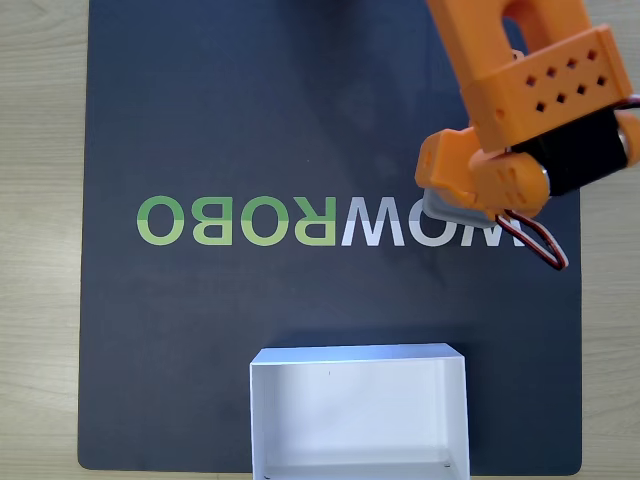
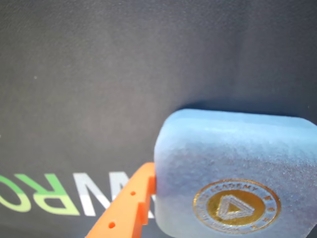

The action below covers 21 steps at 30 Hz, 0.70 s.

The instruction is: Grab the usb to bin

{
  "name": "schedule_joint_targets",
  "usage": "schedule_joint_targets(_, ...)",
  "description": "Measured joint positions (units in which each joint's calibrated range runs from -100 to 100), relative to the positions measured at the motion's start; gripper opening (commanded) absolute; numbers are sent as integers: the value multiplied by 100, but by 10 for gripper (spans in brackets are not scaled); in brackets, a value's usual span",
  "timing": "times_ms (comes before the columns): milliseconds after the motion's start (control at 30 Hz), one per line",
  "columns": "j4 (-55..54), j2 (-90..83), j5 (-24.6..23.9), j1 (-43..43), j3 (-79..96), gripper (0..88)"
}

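Note:
The usb [image 2: 218, 153] is a grey rounded-square block with a round gold emblem facing the wrist camera. An orange finger [image 2: 126, 208] presses against its left edge, and the block still rests on the mat. In the fixed view a grey corner of the usb [image 1: 447, 211] pokes out under my orange gripper [image 1: 462, 196], which is shut on it at the right end of the mat's lettering. The bin [image 1: 259, 420], a white open-top box, stands at the mat's near edge, below and left of the gripper.
A dark mat [image 1: 200, 120] with green and white lettering [image 1: 240, 220] covers the pale wooden table [image 1: 40, 250]. Red and black wires [image 1: 540, 243] loop below the gripper. The arm's orange body [image 1: 530, 60] comes in from the top right.

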<state>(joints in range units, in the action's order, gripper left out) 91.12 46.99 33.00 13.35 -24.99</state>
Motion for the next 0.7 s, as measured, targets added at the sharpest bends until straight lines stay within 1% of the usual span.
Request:
schedule_joint_targets(100,0,0,0,0,0,105)
schedule_joint_targets(233,0,0,0,-9,0,4)
schedule_joint_targets(400,0,0,-142,-88,0,10)
schedule_joint_targets(700,0,-19,-178,-124,0,10)
